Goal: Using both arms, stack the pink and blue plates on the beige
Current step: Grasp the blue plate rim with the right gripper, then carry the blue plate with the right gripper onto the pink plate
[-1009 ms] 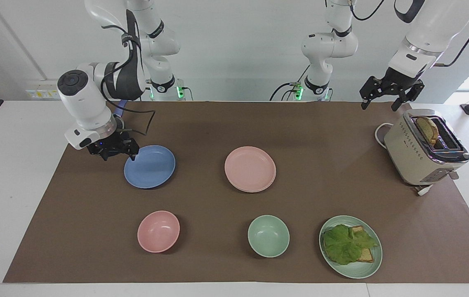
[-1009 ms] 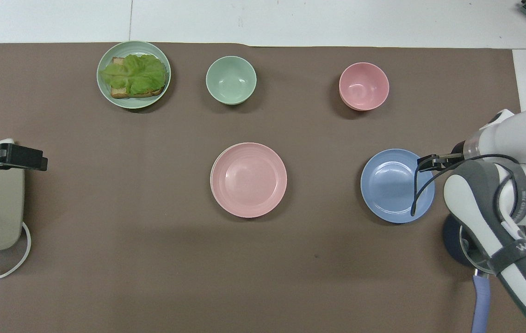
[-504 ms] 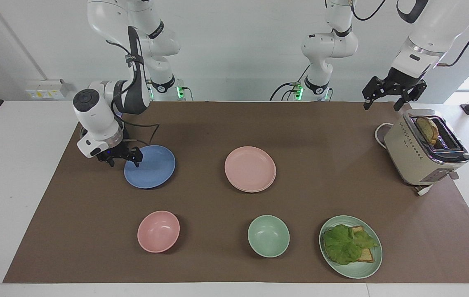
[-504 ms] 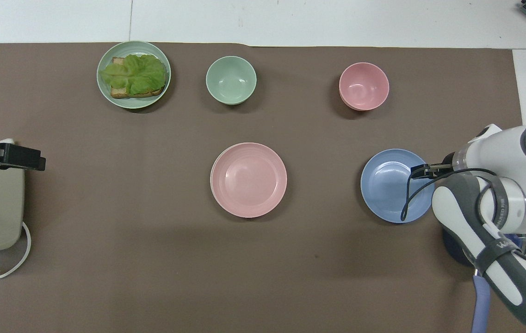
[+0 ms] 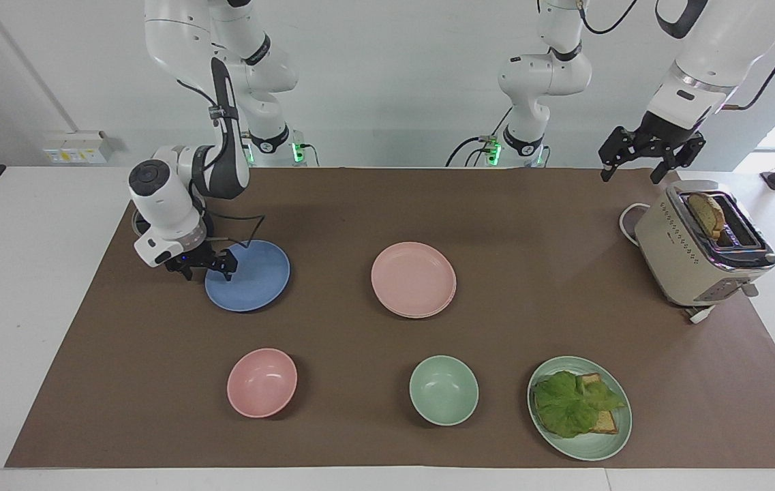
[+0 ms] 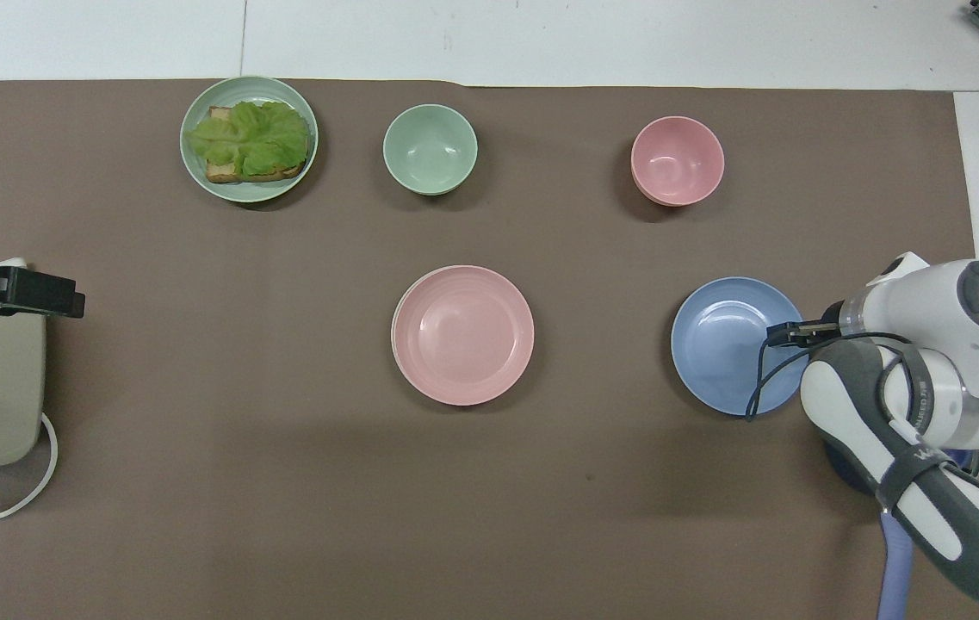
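The right gripper [image 5: 207,270] is low at the rim of the blue plate [image 5: 251,276], on the plate's edge toward the right arm's end of the table; one finger stands over the plate's inside and the other just outside the rim, so the jaws straddle the edge with a gap between them; whether they already pinch the rim I cannot tell. The pink plate [image 5: 413,278] lies well away from these jaws, toward the table's middle, stacked on a beige plate [image 6: 393,331] of which only a thin edge shows. The left gripper [image 5: 639,166] hangs in the air with its jaws spread wide and nothing in them, above the toaster [image 5: 701,249], and waits there.
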